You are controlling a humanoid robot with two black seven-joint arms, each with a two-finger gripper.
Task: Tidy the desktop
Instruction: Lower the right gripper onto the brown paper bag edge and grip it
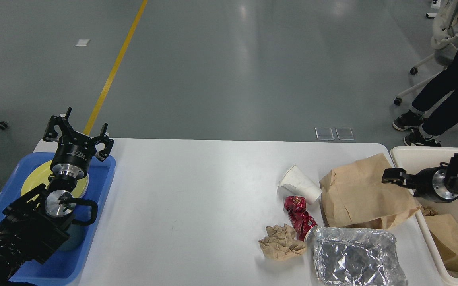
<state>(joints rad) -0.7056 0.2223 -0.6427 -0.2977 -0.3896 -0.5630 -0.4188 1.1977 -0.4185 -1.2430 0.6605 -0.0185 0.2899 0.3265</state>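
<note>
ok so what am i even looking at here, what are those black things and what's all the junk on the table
This is one view from a humanoid robot's own head, looking down at the desktop. The black things are its arms. The left gripper hangs open over a blue tray that holds a yellow plate. The right gripper sits at a brown paper bag; whether it holds the bag is unclear. Nearby lie a white paper cup, a red wrapper, crumpled paper and a foil tray. A cream bin stands at the right.
</note>
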